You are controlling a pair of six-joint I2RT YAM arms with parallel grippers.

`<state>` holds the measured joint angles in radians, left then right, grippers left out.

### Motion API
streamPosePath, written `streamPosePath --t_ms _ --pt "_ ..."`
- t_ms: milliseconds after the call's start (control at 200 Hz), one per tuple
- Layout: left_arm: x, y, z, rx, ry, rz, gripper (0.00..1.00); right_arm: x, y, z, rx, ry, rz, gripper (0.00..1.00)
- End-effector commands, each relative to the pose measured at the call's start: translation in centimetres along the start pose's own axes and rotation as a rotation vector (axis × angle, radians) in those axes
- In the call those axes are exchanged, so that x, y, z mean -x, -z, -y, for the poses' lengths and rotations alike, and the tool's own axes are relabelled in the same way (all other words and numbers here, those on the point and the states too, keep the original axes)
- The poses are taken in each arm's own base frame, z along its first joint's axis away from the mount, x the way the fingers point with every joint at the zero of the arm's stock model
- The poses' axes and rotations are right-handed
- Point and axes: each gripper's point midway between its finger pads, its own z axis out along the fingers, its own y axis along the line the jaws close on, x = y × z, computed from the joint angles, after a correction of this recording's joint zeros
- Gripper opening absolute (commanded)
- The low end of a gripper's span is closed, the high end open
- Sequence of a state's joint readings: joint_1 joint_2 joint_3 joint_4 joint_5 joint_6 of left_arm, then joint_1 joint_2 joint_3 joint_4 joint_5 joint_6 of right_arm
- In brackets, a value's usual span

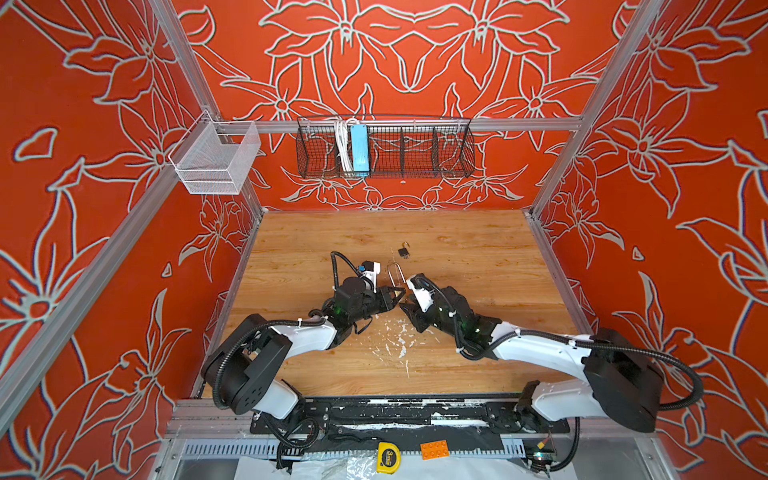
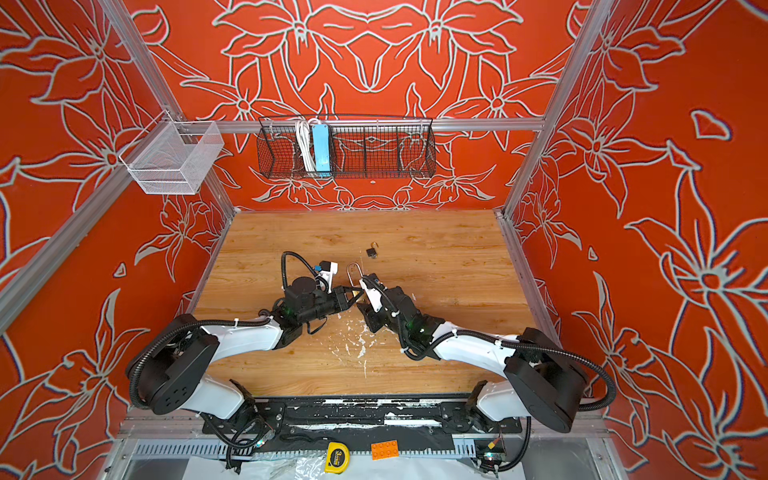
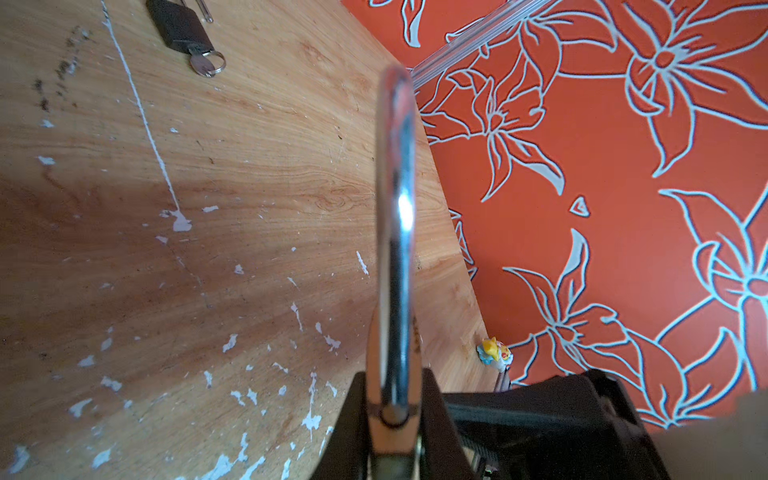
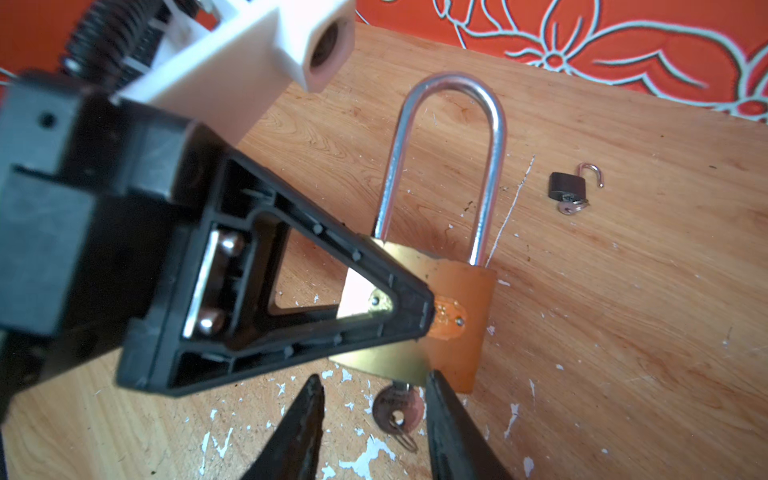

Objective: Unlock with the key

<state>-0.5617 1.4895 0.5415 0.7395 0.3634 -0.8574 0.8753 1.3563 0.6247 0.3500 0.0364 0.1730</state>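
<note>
Left gripper (image 3: 392, 399) is clamped tight on the body of the padlock (image 4: 461, 316), gripping it by its flat faces near the middle of the table (image 1: 457, 257), with the long shackle pointing toward the back wall. Right gripper (image 4: 374, 380) sits at the lock's bottom end with its jaws apart, one finger on each side of the key (image 4: 398, 409) stuck in the keyhole. One finger is just beside the key head and the other has a clear gap (can't tell if anything's actually touching). Going outward, the count is two locks and two keys. The second is a small lock (image 4: 567, 187), black, lying farther back on the wood with its shackle swung open and its own small key (image 4: 571, 206) in it. There are two baskets on the rails. The black basket (image 1: 415, 166) on the back rail has one blue power strip (image 1: 359, 150) and a white cable (image 1: 341, 145) in its left part. The white basket (image 1: 216, 162) hangs at the left corner. At the front edge there's one tape measure (image 1: 388, 457) and one orange brick (image 1: 434, 449) beside it.
</note>
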Motion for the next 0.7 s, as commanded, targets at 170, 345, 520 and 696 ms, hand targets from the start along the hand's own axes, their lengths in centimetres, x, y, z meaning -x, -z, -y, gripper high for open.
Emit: streamPosePath --t_ms 170,345,520,696 --pt "2.2 0.6 2.8 -0.086 -0.057 0.088 0.0 0.1 0.2 -0.2 -0.02 0.012 -0.024 0.37" --pt "2.3 1.0 3.4 -0.105 -0.062 0.093 0.0 -0.3 -0.4 0.0 -0.035 0.006 -0.047 0.36" --pt "2.4 1.1 4.0 -0.123 -0.063 0.09 0.0 -0.1 -0.7 0.4 -0.063 0.014 -0.04 0.35" --pt "2.3 1.0 3.7 -0.116 -0.063 0.085 0.0 -0.2 -0.9 0.6 -0.076 0.019 -0.046 0.25"
